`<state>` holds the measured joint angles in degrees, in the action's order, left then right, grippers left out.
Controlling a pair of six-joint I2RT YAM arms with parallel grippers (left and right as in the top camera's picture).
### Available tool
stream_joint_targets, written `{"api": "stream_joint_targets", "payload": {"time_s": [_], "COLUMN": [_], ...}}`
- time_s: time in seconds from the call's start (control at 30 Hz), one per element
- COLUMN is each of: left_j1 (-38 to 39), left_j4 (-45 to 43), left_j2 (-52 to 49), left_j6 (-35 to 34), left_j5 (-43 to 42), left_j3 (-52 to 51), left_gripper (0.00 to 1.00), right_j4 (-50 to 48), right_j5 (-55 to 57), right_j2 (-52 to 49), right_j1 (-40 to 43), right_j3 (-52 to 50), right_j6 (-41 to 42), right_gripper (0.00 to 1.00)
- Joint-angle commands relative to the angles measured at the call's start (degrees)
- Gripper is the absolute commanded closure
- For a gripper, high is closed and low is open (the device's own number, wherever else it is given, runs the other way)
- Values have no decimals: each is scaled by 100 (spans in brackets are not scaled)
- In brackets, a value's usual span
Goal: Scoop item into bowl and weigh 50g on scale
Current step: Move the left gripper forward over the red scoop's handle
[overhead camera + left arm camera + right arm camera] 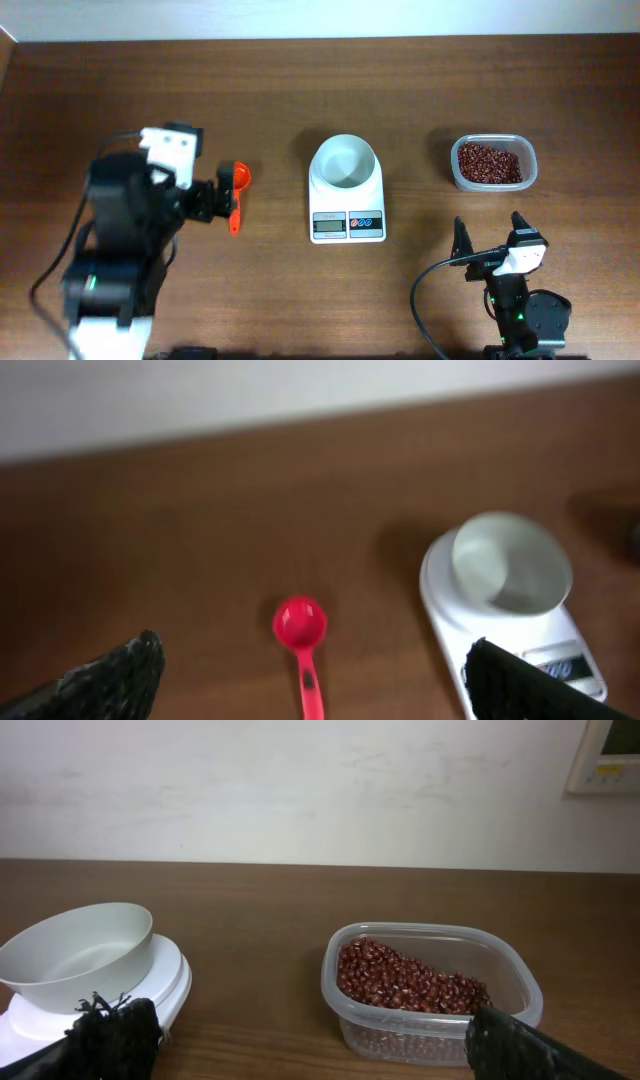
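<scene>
Overhead, the bowl point(344, 160) sits empty on the scale point(347, 226) and the beans point(488, 163) lie in the clear tub point(531, 168) beside it, so no scooping is done yet. Both grippers, left point(314, 652) and right point(488, 228), stand spread wide and hold nothing. The likely next move is for the left to descend and pinch the red scoop point(237, 190) by its handle.

Empty white bowl point(345, 162) on scale point(347, 225), red-brown beans point(489, 163) well apart

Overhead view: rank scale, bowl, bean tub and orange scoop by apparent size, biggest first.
1. scale
2. tub, wider than the bowl
3. bowl; it sits raised on the scale, so it is slightly nearer the camera, but still looks smaller than the tub
4. scoop, clearly smallest
</scene>
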<state>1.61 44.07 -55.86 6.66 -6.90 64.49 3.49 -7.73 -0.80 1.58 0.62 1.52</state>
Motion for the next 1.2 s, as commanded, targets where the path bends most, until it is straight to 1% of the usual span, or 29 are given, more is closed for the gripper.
{"api": "stream_joint_targets", "payload": {"time_s": [0.0,0.37,0.57,0.83,0.9,0.93,1.03,1.07,1.1,1.17], "left_j1": [11,11,11,11,11,13,13,13,11,13], "left_j4": [39,20,20,-26,-48,-55,-116,-144,-173,-201], "left_j2": [-752,-3010,-3786,-4345,-4444,-4476,-4586,-4605,-4621,-4636], "left_j6": [96,92,66,52,52,52,52,52,52,52], "left_j5": [-83,-85,-109,-129,-129,-129,-129,-129,-129,-129], "left_j3": [92,92,92,92,92,92,92,92,90,87], "left_gripper": [1,1,1,1,10,13,13,16,23,30], "right_j4": [37,37,37,37,37,37,37,37,37,37], "right_j5": [28,31,28,28,28,28,28,28,28,28], "right_j2": [44,44,44,44,44,44,44,44,44,44], "right_j1": [-50,-50,-50,-50,-50,-50,-50,-50,-50,-50], "right_j3": [-31,-31,-31,-31,-31,-31,-31,-31,-31,-31], "right_j6": [26,26,28,26,26,26,26,28,26,28], "right_gripper": [1,1,1,1,2,1,1,1,1,1]}}
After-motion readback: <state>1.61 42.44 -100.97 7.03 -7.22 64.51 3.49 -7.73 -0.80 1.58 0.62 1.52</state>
